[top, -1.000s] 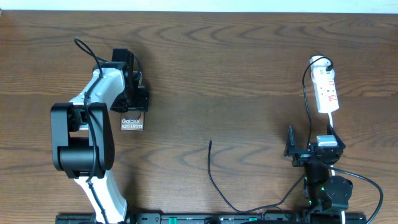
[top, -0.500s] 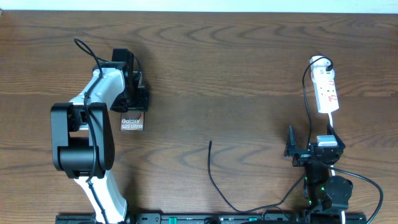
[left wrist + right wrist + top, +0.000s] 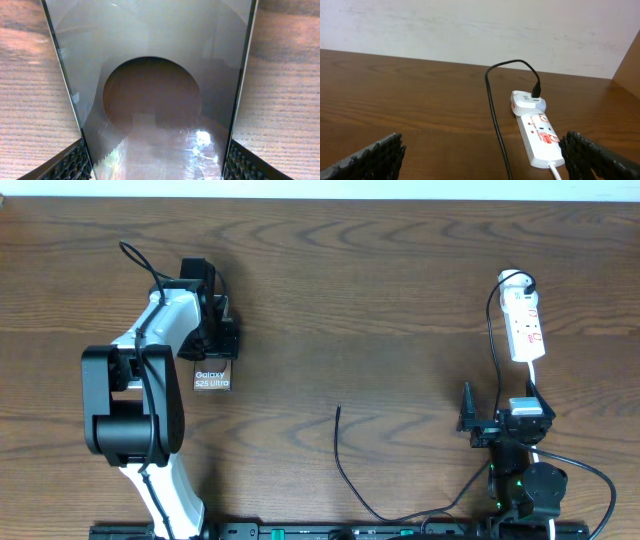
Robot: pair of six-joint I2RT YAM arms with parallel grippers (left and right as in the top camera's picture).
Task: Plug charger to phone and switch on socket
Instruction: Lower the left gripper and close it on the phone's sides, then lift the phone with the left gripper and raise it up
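Note:
The bronze phone (image 3: 212,376) with white "Galaxy S25 Ultra" lettering lies flat on the table at the left. My left gripper (image 3: 216,340) is over its far end, and in the left wrist view its fingers (image 3: 160,162) press both long edges of the phone (image 3: 150,60), whose dark round patch fills the middle. The charger cable's free plug tip (image 3: 338,410) lies mid-table. The cable (image 3: 494,110) runs to a white adapter (image 3: 527,101) on the white socket (image 3: 525,326) (image 3: 538,134) at the right. My right gripper (image 3: 478,426) (image 3: 482,160) is open and empty, near the front edge.
The charger cable loops along the table's front edge (image 3: 400,518) between its tip and the right arm's base. A white cord (image 3: 555,171) leaves the socket's near end. A pale wall (image 3: 470,25) stands behind the table.

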